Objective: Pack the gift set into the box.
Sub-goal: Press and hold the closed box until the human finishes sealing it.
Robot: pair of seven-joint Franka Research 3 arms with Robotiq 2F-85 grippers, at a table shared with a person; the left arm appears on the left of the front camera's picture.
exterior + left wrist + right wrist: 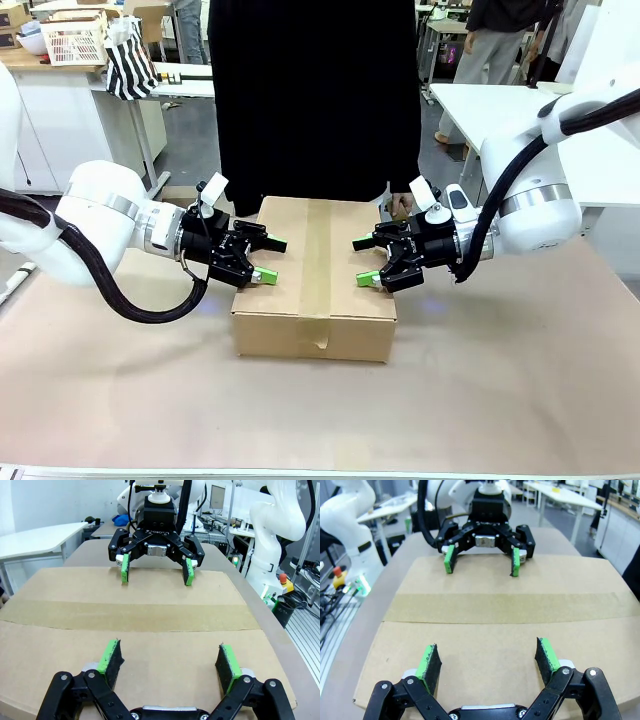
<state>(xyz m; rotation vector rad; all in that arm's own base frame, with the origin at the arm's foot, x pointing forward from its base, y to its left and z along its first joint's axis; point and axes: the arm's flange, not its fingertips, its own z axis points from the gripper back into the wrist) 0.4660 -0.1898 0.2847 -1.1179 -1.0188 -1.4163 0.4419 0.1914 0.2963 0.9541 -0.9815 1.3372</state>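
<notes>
1. Above the left half of the box [315,275], the left gripper [264,259] hangs with its jaws spread wide and nothing between the green pads [111,656]; in its wrist view the pads sit just over bare cardboard.
2. Over the right half, the right gripper [365,261] mirrors it, jaws equally wide and empty, facing its partner across the tape seam [318,262].
3. The box lies in the middle of the table [520,350], its flaps down and the centre seam covered by a broad tape strip. The gift set cannot be seen, so I cannot tell whether it is inside.
4. Risk: if the flaps must open, open pads skating across smooth cardboard could find no edge and simply shove the carton.
5. Risk: uneven pushes from either side would likely twist or slide the box, since nothing visible braces it.
6. Risk: the grippers face each other closely; reaching inward together could bring the fingers into collision.
7. Risk: a person [315,95] stands right behind the carton with a hand [400,206] near its far edge, close to the right arm's path.
</notes>
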